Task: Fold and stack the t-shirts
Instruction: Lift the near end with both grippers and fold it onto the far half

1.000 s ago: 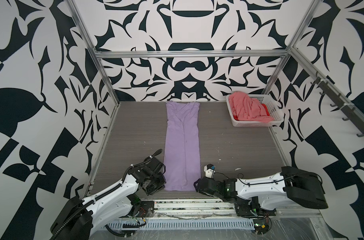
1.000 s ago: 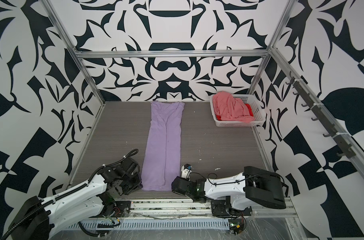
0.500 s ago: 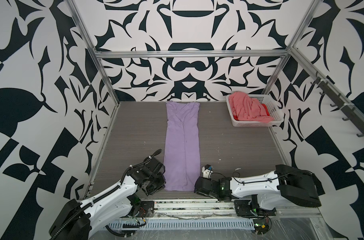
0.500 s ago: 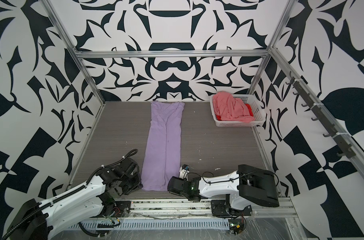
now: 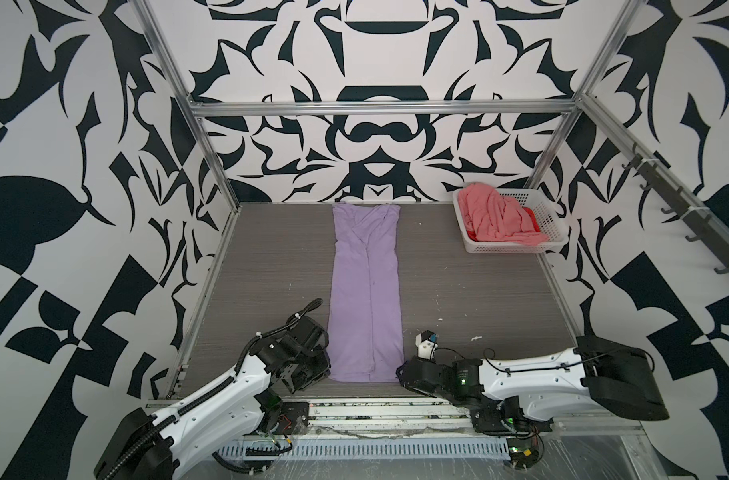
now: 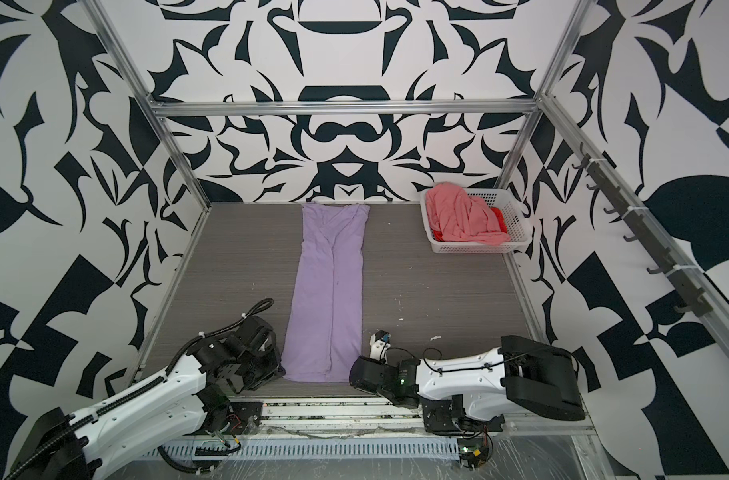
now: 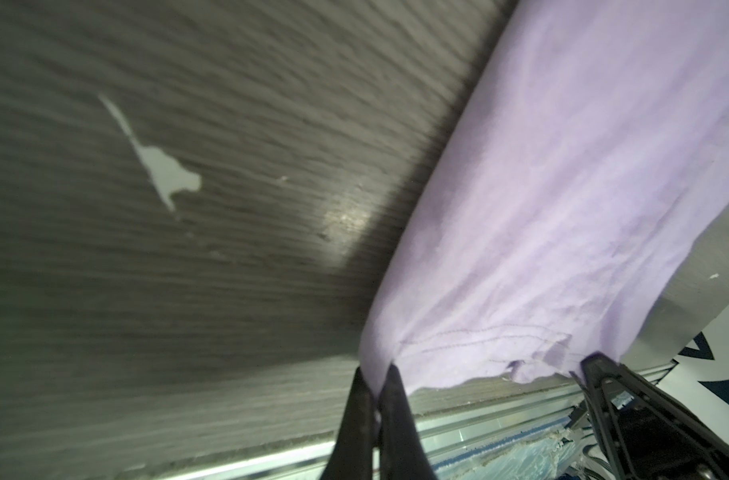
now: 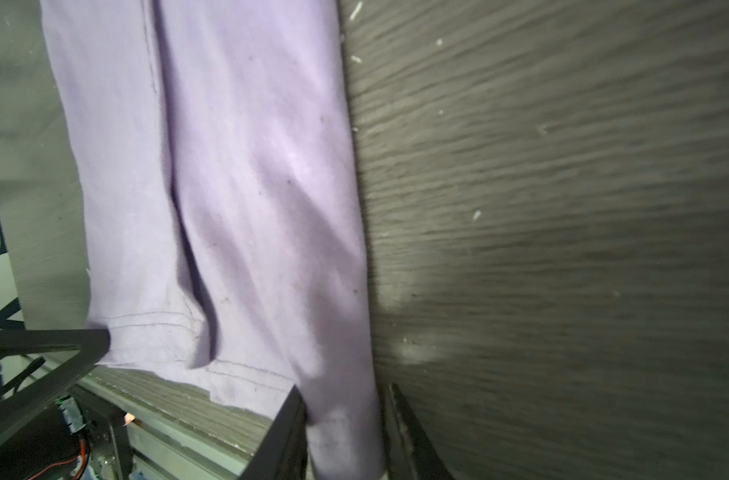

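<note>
from my screen, the lavender tee (image 5: 364,291) lay flat on the table (image 5: 470,291), folded into one long narrow strip down the middle. its neck end sat at the far wall and its hem at the near edge. both top views showed the arms low at that near hem, one at each corner.

the left gripper (image 7: 375,374) was pinched tight on the near-left hem corner, and its wrist view showed the fingers pressed together with cloth caught between them. the right gripper (image 8: 344,399) was at the near-right corner. its fingers (image 8: 290,424) stood a little apart with a bunched fold of hem running between them, and i could not tell whether they really held it. the hem drooped slightly between the two corners.

at the far right corner stood the white basket (image 5: 516,248), well apart from the strip. a salmon-pink tee (image 5: 495,216) was heaped in it, with a sliver of a red tee (image 5: 531,215) showing behind.
</note>
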Action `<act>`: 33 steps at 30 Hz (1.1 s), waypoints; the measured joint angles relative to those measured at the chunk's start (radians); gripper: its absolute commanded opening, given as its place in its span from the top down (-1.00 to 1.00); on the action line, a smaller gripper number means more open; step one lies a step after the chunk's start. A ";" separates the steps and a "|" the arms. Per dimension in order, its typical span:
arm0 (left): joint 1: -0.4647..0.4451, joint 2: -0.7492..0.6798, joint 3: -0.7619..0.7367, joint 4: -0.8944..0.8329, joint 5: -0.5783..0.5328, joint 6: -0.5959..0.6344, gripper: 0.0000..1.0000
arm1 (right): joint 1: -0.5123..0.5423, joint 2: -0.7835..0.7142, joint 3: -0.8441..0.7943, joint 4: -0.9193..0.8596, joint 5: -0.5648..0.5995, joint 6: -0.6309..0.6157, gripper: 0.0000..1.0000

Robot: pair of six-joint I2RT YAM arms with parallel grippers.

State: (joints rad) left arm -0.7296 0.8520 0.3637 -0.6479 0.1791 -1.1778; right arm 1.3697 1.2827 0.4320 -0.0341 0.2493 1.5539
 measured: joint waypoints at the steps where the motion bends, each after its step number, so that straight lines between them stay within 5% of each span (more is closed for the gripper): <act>1: 0.000 0.003 0.000 0.000 0.000 0.002 1.00 | 0.000 0.002 0.000 0.006 0.000 0.000 0.32; 4: 0.000 0.013 0.000 0.001 0.001 0.009 1.00 | 0.000 0.013 0.000 0.019 -0.001 0.006 0.45; 9: 0.000 0.018 0.000 0.005 0.004 0.025 1.00 | 0.000 0.050 0.018 0.008 -0.003 0.018 1.00; 26: -0.011 -0.150 0.107 -0.132 0.038 0.026 1.00 | 0.052 0.079 0.283 -0.325 0.005 -0.107 1.00; 33: -0.012 -0.011 0.339 -0.156 -0.059 0.125 1.00 | 0.010 -0.008 0.344 -0.417 0.094 -0.166 1.00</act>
State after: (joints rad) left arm -0.7418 0.8406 0.7025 -0.8040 0.1200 -1.0531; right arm 1.3796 1.2743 0.7765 -0.4511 0.3431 1.3880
